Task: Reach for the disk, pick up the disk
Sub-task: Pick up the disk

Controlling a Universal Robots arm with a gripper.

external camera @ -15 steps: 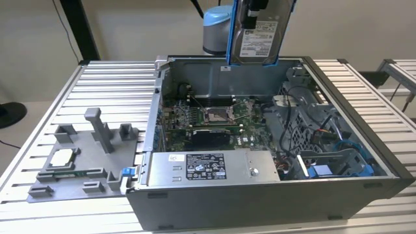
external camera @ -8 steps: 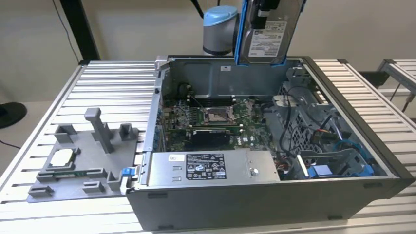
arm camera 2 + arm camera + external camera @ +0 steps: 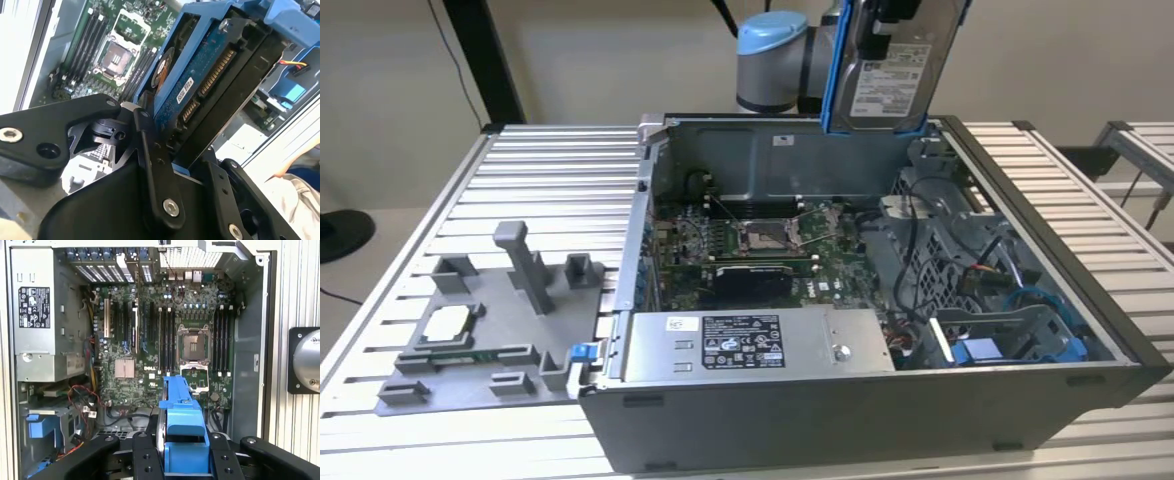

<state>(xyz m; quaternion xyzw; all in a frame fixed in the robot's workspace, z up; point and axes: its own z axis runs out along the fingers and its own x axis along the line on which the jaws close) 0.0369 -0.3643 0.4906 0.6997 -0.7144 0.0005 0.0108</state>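
One disk (image 3: 894, 70) is up in the air, held upright above the far wall of the open computer case (image 3: 854, 420) in the exterior view, white label facing the camera and blue bracket running down its edge. Gripper (image 3: 172, 145) is clamped on the disk: in the second wrist view the black fingers (image 3: 150, 165) press against both flat sides, with the disk's blue circuit board and connector row exposed between them. In the first wrist view the blue bracket (image 3: 182, 415) stands up between the two black finger mounts, seen edge-on, with the gripper (image 3: 182, 450) closed around its base.

Below the disk, the motherboard (image 3: 150, 340) lies in the case with an open CPU socket (image 3: 192, 345) and memory slots on either side. Power supply (image 3: 740, 345) with a black label sits along the near wall of the case in the exterior view. An empty blue drive bay (image 3: 1014, 335) is at the case's near corner on the exterior view's right.

Grey plastic holder (image 3: 494, 330) with upright posts rests on the slatted table (image 3: 547, 170) at the exterior view's left, well apart from the disk; a small square chip (image 3: 450, 322) lies on it.
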